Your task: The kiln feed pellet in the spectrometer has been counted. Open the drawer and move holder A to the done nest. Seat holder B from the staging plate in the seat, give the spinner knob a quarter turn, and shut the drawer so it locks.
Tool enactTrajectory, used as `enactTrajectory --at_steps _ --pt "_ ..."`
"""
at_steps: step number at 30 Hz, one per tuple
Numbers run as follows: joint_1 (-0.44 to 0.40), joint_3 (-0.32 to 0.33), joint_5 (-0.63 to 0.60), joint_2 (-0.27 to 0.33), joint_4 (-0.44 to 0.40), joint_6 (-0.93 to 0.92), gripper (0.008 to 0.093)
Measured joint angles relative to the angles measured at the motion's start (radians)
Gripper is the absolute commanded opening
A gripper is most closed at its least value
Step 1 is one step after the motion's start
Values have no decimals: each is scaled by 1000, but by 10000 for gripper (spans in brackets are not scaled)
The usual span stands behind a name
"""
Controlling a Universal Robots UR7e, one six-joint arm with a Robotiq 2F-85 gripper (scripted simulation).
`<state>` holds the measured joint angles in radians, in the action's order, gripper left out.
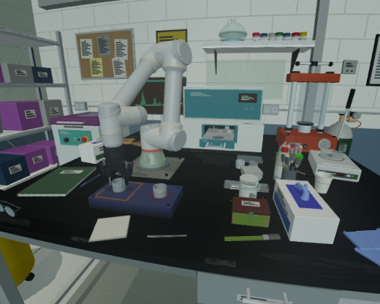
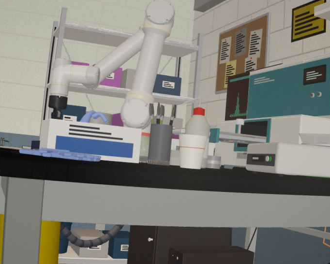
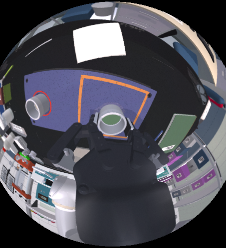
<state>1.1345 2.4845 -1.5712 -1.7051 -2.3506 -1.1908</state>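
My gripper (image 1: 118, 179) (image 3: 112, 121) has its fingers closed on either side of holder B (image 1: 118, 185) (image 3: 112, 119), a grey ring cup with a green pellet inside, standing in the orange-outlined staging area of the blue plate (image 1: 135, 198). Holder A (image 1: 159, 190) (image 3: 37, 106) stands in the red-ringed nest on the same plate. The spectrometer (image 1: 223, 118) sits at the back of the bench with its drawer (image 1: 218, 138) open. In the second side camera the tissue box hides the fingers.
The tissue box (image 1: 304, 210) stands on the right of the bench, with a brown case (image 1: 251, 211), jar (image 1: 249, 185), brush (image 1: 251, 238) and white pad (image 1: 110, 228) to its left. A green notebook (image 1: 59, 181) lies left of the plate.
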Motion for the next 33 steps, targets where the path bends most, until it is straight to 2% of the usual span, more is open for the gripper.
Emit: enactTrajectory --at_steps 2,8,33 --pt "0 0 0 0 0 0 80" --pt "0 0 0 0 0 0 85" --pt "0 0 0 0 0 0 585"
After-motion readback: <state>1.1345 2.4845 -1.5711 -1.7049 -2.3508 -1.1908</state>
